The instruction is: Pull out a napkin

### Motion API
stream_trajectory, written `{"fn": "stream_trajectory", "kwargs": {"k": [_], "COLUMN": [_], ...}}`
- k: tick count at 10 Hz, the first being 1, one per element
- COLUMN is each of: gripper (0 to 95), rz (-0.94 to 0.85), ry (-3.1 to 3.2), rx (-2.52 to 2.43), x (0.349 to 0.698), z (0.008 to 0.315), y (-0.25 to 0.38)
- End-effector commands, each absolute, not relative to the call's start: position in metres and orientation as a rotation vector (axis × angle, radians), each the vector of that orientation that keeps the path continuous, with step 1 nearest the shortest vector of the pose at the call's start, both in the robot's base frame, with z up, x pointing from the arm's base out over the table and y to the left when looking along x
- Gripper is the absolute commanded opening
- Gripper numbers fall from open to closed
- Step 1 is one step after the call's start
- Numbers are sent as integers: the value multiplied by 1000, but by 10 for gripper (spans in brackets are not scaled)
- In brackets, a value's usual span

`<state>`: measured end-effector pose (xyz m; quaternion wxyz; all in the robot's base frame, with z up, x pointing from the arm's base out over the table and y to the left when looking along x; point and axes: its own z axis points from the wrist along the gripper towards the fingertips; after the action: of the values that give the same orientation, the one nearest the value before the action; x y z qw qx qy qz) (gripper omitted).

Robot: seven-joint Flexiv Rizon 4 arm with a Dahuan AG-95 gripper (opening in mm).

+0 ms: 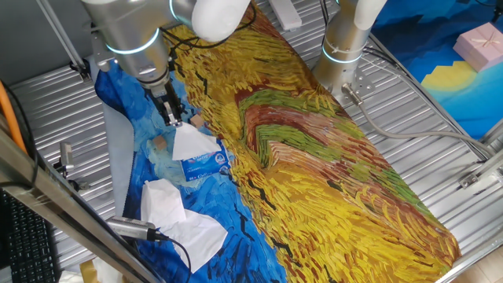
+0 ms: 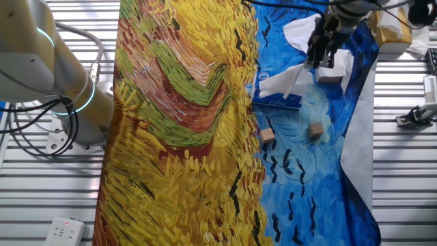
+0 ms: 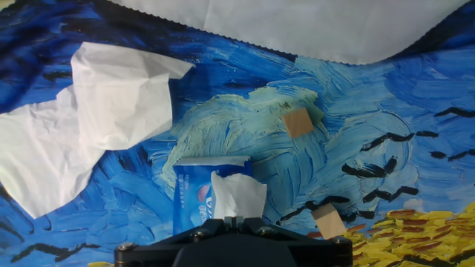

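Observation:
The napkin [image 1: 191,143] is a creased white sheet that stands up from the blue-and-white tissue pack [image 1: 206,163] on the blue part of the painted cloth. My gripper [image 1: 174,118] is shut on the napkin's top and holds it stretched above the pack; the lower end still meets the pack's opening. In the other fixed view the gripper [image 2: 315,61] holds the napkin [image 2: 287,78] over the pack [image 2: 276,96]. In the hand view the napkin [image 3: 237,194] rises from the pack [image 3: 191,200] into the closed fingertips [image 3: 239,219].
A bigger white tissue wad [image 3: 96,119] lies left of the pack. Two small wooden blocks [image 3: 298,122] [image 3: 329,220] lie to the right on the cloth. A second arm's base [image 1: 343,47] stands behind the yellow cloth. A pink box [image 1: 481,43] sits far right.

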<state>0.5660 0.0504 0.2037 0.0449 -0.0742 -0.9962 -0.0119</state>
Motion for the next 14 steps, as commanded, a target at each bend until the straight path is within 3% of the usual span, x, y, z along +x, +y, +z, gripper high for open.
{"fn": "stream_trajectory", "kwargs": {"k": [1, 14], "gripper": [0, 0], "rz": [-37, -38], "ry": [-3039, -3030], "rx": [-223, -199], "x": [568, 565], "z": [209, 222], "y": [53, 54]}}
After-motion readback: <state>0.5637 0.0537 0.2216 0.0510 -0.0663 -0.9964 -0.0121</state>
